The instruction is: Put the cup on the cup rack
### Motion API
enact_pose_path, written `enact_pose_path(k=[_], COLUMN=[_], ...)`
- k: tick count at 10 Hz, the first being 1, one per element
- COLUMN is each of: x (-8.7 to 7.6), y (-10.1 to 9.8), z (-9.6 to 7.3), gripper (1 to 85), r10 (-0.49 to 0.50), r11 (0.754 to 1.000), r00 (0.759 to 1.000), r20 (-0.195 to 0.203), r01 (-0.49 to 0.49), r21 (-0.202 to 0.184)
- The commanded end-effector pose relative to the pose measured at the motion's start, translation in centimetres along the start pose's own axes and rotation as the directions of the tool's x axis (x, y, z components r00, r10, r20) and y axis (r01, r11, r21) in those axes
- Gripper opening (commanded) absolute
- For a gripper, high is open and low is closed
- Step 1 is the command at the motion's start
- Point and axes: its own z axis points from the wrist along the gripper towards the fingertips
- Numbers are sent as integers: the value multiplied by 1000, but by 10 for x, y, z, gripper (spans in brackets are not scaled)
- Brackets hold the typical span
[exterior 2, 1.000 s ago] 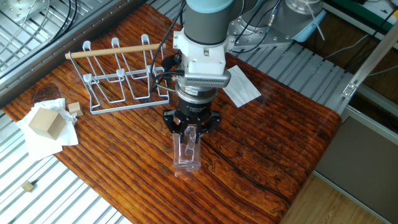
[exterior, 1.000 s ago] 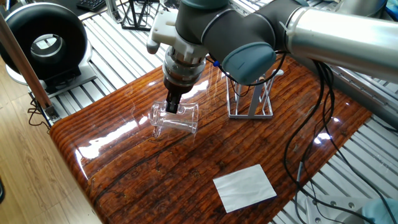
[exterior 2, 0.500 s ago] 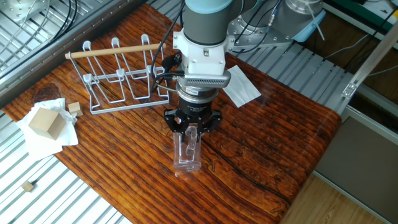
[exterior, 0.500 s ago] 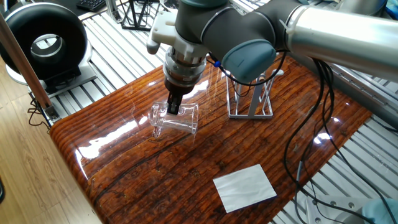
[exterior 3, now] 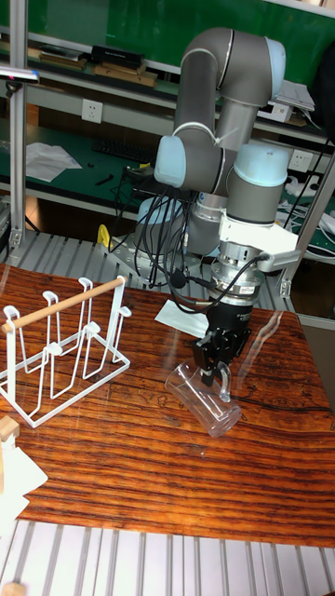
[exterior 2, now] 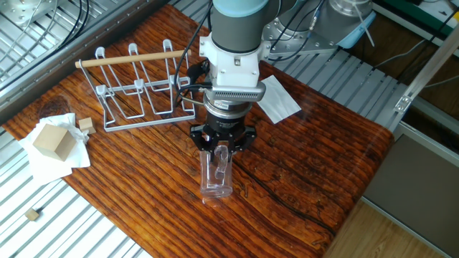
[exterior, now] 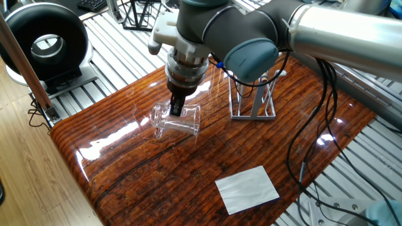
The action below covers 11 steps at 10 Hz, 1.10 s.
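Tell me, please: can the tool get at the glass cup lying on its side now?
Probably yes. The tool is already down at the glass cup, which lies on its side on the wooden table, with nothing in the way. Whether the fingers grip it, I cannot tell.

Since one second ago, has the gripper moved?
Yes, slightly. The gripper has shifted a little sideways, judged against the cup rack, which stays put.
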Motion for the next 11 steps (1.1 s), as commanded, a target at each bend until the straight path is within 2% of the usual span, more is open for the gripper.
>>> enact_pose_path(k=[1, 11], x=[0, 0], y=[3, 1], z=[-1, -1], gripper=[367, 363], r10=[13, 32], r11=[1000, 999], r00=[1000, 999], r20=[2, 2], r01=[-13, -32], r21=[-15, -10])
